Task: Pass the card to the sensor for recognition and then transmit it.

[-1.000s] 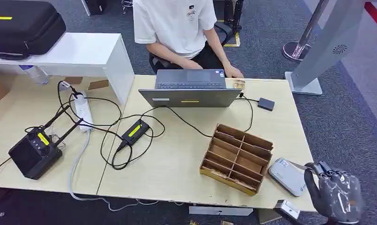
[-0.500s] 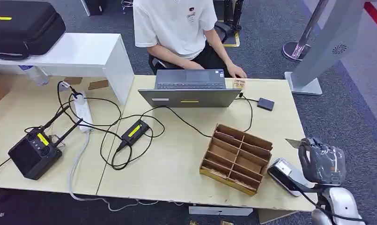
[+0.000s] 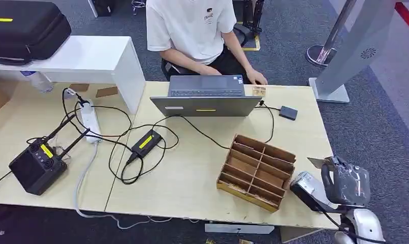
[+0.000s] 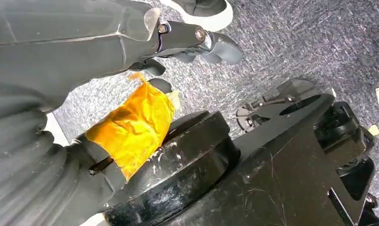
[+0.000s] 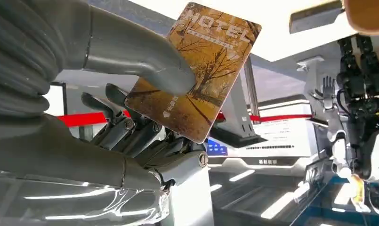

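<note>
In the right wrist view a brown card (image 5: 196, 70) printed "MOTEL" with autumn trees is pinched between my right hand's thumb and its dark fingers (image 5: 131, 127). My right hand (image 3: 345, 182) hovers at the table's near right corner, with the card's edge (image 3: 316, 162) sticking out toward the table. The grey card sensor (image 3: 305, 185) lies flat just beside and below the hand, partly hidden by it. My left hand (image 4: 197, 40) hangs over grey carpet with its fingers apart and nothing in them.
A wooden slotted organizer (image 3: 256, 171) stands left of the sensor. A person (image 3: 192, 25) sits behind an open laptop (image 3: 206, 96) at the far edge. A small black box (image 3: 288, 112), cables, a power brick (image 3: 146, 142), a power strip (image 3: 90, 119) and a black radio unit (image 3: 37, 165) lie on the table.
My right hand has come down with the card and moved inward over the sensor, then settled slightly lower. The person's hand shifted a little at the laptop.
</note>
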